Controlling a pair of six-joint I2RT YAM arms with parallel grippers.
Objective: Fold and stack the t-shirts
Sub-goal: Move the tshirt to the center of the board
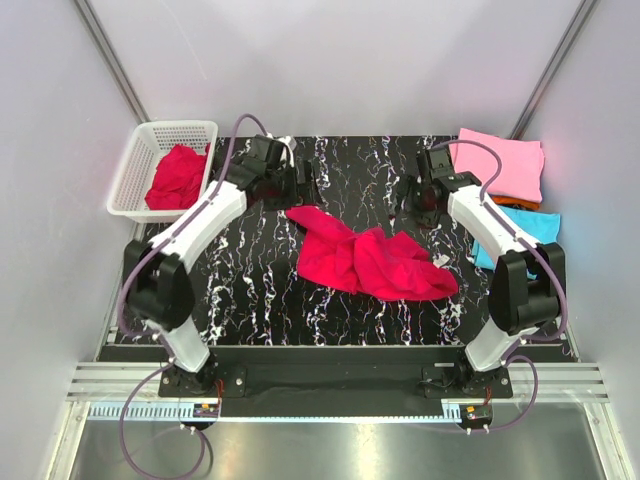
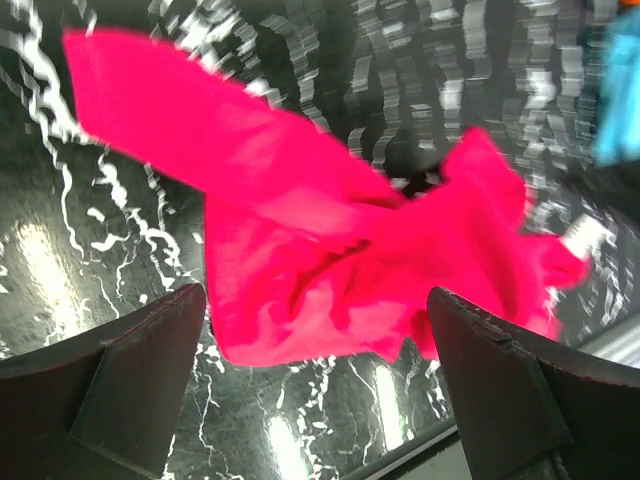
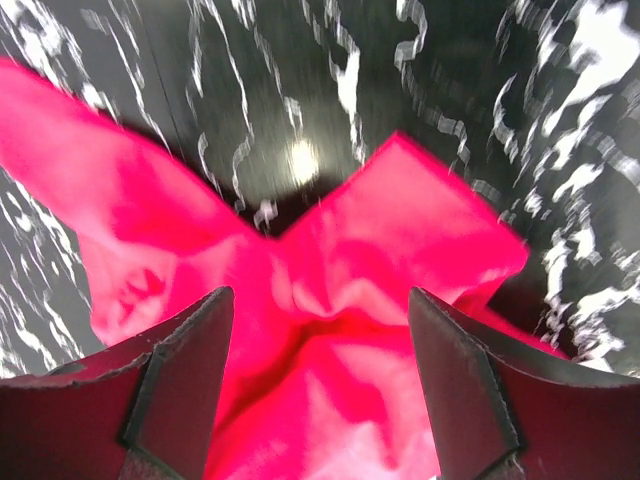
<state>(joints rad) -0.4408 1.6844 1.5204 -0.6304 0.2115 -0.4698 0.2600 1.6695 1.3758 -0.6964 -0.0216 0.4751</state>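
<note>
Crumpled crimson t-shirt lying mid-table on the black marbled table, with both arms poised at its far edge. The left gripper hangs over the shirt's far-left corner and the right gripper over its far-right side. The left fingers and the right fingers are spread wide with nothing between them. The step in hand appears to be flattening the garment before folding. It is best done by lowering each gripper onto a separate outer edge and pinching one layer only. The two should then draw apart evenly, so that the central bunching opens rather than twists. The cloth is soft, thin and deeply creased, heaped into two lobes with a flat flap toward the left gripper. A small white label shows at its right edge. A second red shirt waits in the white mesh basket at far left. Folded pink, orange and turquoise shirts lie at far right.
</note>
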